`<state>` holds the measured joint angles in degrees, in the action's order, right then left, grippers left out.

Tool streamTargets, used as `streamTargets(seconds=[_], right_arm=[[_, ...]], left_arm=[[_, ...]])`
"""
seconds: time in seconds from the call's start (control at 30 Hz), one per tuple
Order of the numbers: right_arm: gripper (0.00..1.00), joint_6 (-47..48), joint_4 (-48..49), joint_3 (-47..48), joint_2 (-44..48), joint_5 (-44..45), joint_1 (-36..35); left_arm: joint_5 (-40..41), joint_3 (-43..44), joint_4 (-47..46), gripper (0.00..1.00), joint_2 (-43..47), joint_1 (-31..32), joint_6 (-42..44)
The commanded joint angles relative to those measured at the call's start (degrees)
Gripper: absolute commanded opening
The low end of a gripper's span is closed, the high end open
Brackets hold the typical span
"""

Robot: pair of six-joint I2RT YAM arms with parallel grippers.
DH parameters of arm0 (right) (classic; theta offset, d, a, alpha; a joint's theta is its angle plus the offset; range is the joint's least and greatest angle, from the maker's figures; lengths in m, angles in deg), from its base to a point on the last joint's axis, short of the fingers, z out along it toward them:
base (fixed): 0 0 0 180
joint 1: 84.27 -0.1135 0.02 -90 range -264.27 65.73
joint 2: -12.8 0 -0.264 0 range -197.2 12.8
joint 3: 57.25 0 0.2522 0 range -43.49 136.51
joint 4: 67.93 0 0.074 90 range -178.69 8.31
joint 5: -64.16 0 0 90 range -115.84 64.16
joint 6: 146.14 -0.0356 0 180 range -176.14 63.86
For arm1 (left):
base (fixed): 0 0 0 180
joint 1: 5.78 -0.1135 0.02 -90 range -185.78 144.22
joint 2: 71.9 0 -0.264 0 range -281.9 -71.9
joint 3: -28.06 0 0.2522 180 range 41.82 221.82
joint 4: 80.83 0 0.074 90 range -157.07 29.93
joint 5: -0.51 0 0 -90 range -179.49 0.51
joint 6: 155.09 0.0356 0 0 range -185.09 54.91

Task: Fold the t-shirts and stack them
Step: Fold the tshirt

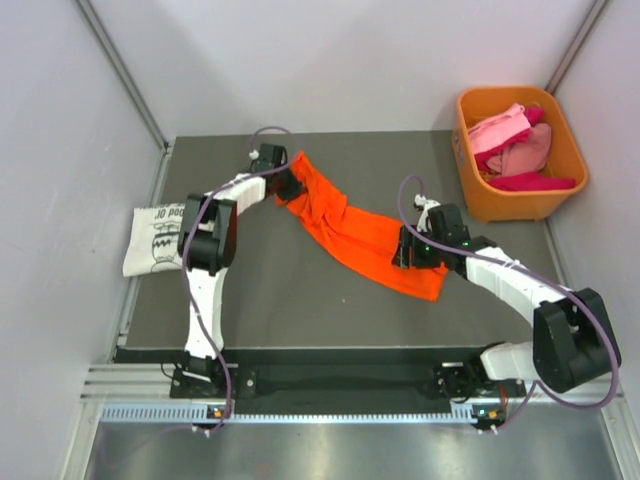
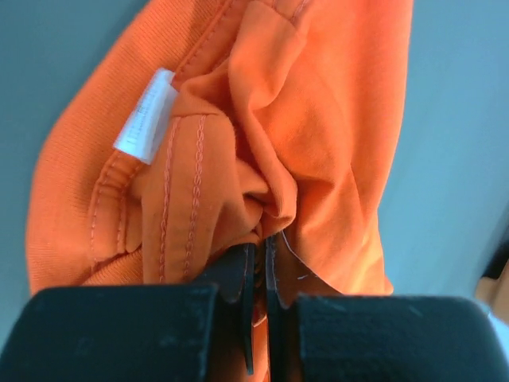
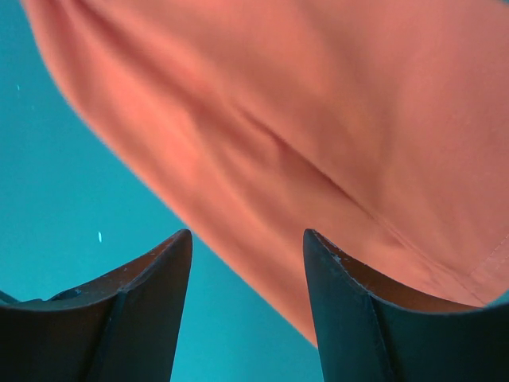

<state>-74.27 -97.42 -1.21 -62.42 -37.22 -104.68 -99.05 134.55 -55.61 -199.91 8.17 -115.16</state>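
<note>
Orange cloth is what the coming move turns on. The plain orange t-shirt [image 1: 345, 225] lies as a long, rumpled band across the dark tabletop [image 1: 280, 310], its long axis running diagonally from near right to far left.

Nearest the arm bases, the right claw [image 3: 246, 247] sits at the band's near-right end with its jaws spread and nothing between them. In its wrist view the cloth's edge slants across just ahead of the fingertips, filling the upper right, with bare tabletop to the left. From this claw the shirt lies ahead and a little to the right, and this arm is plainly the nearer one to that loose end. I judge that a short advance and a closing of the jaws would take it.

About level with it, at the tabletop's left edge, a folded white t-shirt [image 1: 155, 240] with black print lies well apart from the orange one.

Farther back, the left claw [image 2: 258, 255] is pressed together on a bunch of orange fabric at the band's far-left end. The pinch is by the stitched collar, with a small white label [image 2: 145, 117] just beside it. With one end pinched and the other free, the shirt could probably be drawn out along its own diagonal once the right claw grips.

Farthest, at the right rear corner, a rigid orange bin [image 1: 510, 205] holds the pink, red and magenta t-shirts [image 1: 510, 140], not yet folded.
</note>
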Motion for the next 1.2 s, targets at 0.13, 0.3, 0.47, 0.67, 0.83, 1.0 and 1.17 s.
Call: streamTargets(seconds=[0.13, 0.3, 0.47, 0.67, 0.83, 1.0, 1.17], right_arm=[[0.59, 2.4, -5.0, -0.01, 2.36, 5.13, -9.63], [0.54, 3.01, -7.83, 2.1, 0.43, 11.02, -14.05], [0.52, 3.8, -7.74, 2.8, -2.38, 13.57, -15.1], [0.47, 5.03, -8.35, 4.65, -7.38, 14.97, -17.03], [0.34, 5.12, -9.76, 6.67, -11.26, 17.7, -19.67], [0.0, 3.11, -10.47, 7.73, -12.93, 17.89, -24.15], [0.0, -3.13, -7.66, 10.53, -13.98, 9.99, -35.74]], left_arm=[[-3.43, 29.41, 8.57, 0.0, -18.76, -3.49, 4.28], [-6.7, 33.31, 7.35, 0.0, -22.29, -6.66, 1.99], [-10.47, 31.73, 5.24, 0.0, -22.29, -7.71, 0.76], [-9.86, 31.9, 5.5, 0.0, -22.11, -7.89, 1.28], [-9.6, 31.9, 5.94, 0.0, -22.29, -8.07, 1.99], [-10.04, 31.73, 6.11, 0.0, -22.2, -8.33, 2.6], [-9.86, 31.81, 6.03, 0.0, -22.11, -8.51, 3.22]])
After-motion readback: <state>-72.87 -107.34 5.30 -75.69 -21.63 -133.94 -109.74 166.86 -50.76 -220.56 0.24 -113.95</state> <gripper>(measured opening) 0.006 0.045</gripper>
